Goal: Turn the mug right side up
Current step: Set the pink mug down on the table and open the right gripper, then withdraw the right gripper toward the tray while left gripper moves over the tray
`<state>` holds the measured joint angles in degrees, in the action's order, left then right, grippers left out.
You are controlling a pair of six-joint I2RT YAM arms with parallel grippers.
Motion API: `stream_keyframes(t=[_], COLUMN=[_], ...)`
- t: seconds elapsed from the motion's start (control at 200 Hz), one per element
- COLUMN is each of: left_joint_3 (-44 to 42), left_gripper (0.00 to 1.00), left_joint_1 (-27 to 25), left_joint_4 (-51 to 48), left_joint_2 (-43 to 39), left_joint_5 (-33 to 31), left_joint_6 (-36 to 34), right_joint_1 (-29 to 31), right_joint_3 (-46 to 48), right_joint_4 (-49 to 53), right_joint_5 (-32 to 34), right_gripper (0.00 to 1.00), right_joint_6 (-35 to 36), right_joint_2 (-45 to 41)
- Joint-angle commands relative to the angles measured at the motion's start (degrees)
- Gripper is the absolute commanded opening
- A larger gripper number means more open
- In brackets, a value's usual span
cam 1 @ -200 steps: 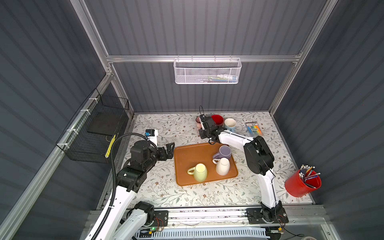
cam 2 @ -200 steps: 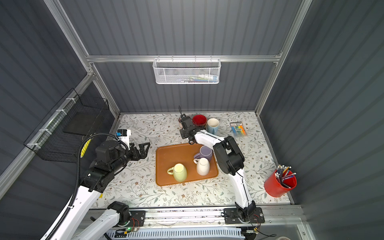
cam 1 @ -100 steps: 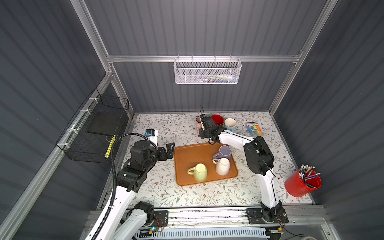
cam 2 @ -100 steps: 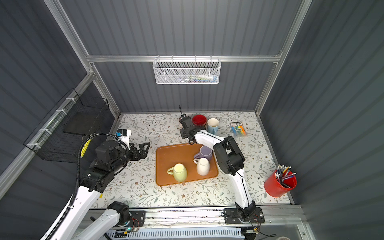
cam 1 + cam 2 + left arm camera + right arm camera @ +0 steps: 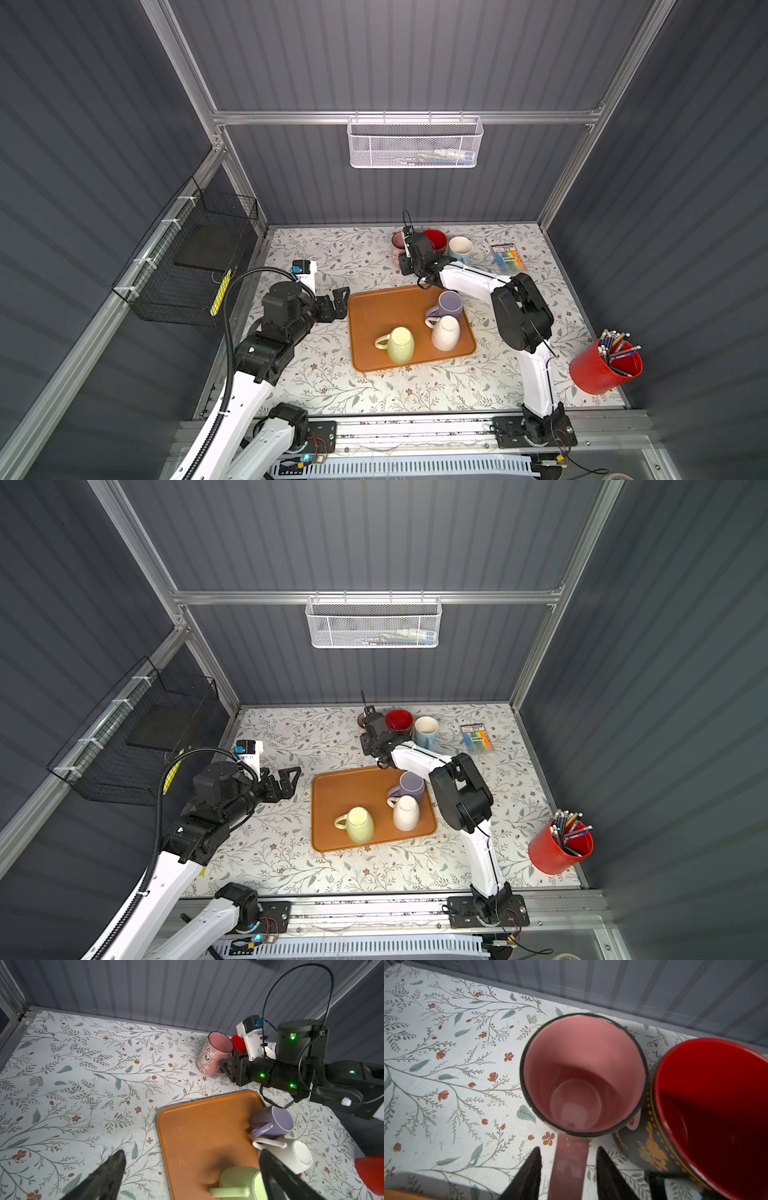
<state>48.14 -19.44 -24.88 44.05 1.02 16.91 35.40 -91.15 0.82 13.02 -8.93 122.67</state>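
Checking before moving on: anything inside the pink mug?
Nothing visible: the pink mug shows bare bottom and walls; its near inner wall hides behind the rim.

Both top views: overhead, whole table (image 5: 332,257) | left wrist: oblique, tray (image 5: 197,1126) | right wrist: close, pink mug (image 5: 583,1076)

No lettering reads clearly: a tiny word on the pink mug (image 5: 214,1055), just ahead of the fingers (image 5: 529,1167) of the right gripper (image 5: 568,1149), and the marker pack (image 5: 507,259) label are too small.
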Motion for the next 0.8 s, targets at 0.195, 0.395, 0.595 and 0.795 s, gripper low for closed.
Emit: stream_keyframes(t=[0.195,0.395,0.595,0.795], left_joint_3=[0.2,3.5,9.6,11.4], left_gripper=[1.00,0.99,0.97,0.92], left_joint_1=[0.0,-0.1,-0.5,-0.9], left_joint_4=[-1.2,-3.3,-8.9,-13.3], left_joint_2=[1.3,5.2,10.4,13.1], left_joint_5=[0.2,4.3,9.3,10.5], left_joint_6=[-1.5,-3.2,-5.0,-5.8], right_joint_1=[0.1,0.1,0.1,0.2], right_joint_3=[5.0,9.5,16.8,24.5], right_joint_4=[-1.2,-0.8,-1.0,0.4], right_joint_5=[0.5,-1.8,-3.7,-7.9], right_gripper=[0.55,0.58,0.62,0.65], right_joint_6=[-0.3,1.0,0.9,-1.2], right_joint_2=[-7.1,-13.7,-23.2,-33.1])
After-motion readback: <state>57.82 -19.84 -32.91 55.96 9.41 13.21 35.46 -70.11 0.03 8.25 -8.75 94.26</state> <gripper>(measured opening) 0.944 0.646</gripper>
